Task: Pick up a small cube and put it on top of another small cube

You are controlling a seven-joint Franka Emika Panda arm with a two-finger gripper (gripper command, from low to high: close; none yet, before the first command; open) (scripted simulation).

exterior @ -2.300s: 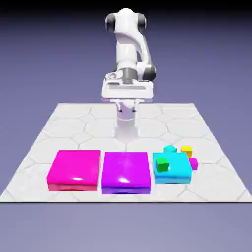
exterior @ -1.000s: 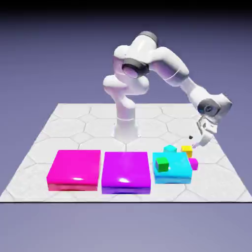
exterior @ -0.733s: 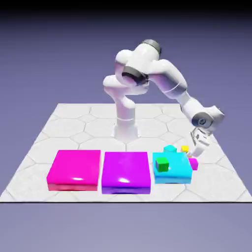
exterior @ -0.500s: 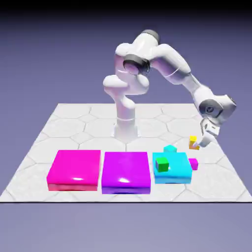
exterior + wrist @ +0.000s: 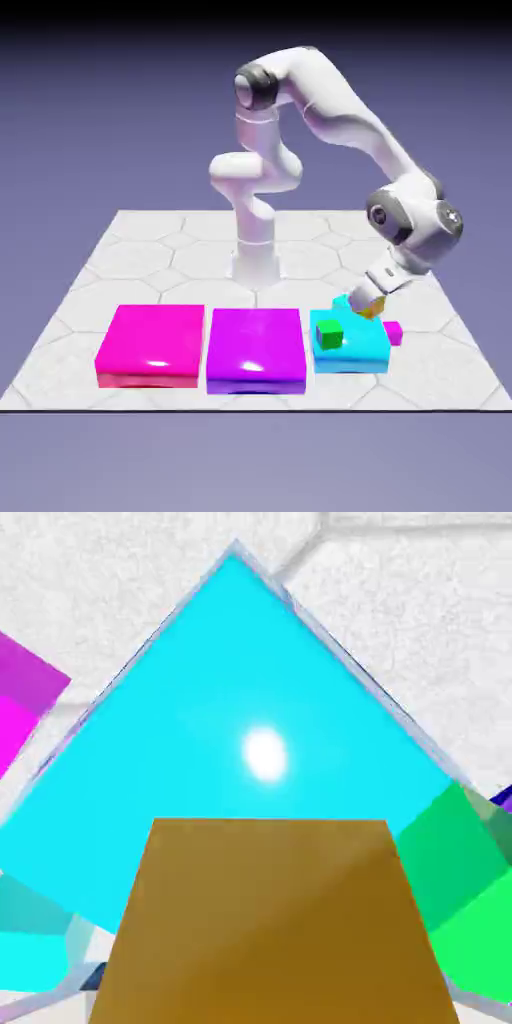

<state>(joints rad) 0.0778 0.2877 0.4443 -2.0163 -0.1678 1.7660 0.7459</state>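
Note:
The tiny yellow cube (image 5: 373, 309) hangs just above the far right corner of the flat cyan block (image 5: 352, 345), with my gripper (image 5: 368, 304) shut on it. In the hand view the yellow cube (image 5: 265, 922) looks dark ochre, fills the bottom middle and hides the fingertips. Beyond it lies the flat cyan block (image 5: 240, 682). A small cyan cube (image 5: 344, 300) sits right beside the gripper on the exterior view's left, partly covered by it. A small green cube (image 5: 328, 334) rests on the cyan block; in the hand view the green cube (image 5: 465, 882) is at the right.
A small magenta cube (image 5: 394, 332) lies on the table against the cyan block's right side. A flat purple block (image 5: 256, 348) and a flat magenta block (image 5: 151, 344) lie in a row to the exterior view's left. The small magenta cube (image 5: 25, 702) shows at the hand view's left edge.
The gripper came down beside the cyan block, closed on the yellow cube and lifted it. It has since swung toward the exterior view's left and lower, over the cyan block's far corner.

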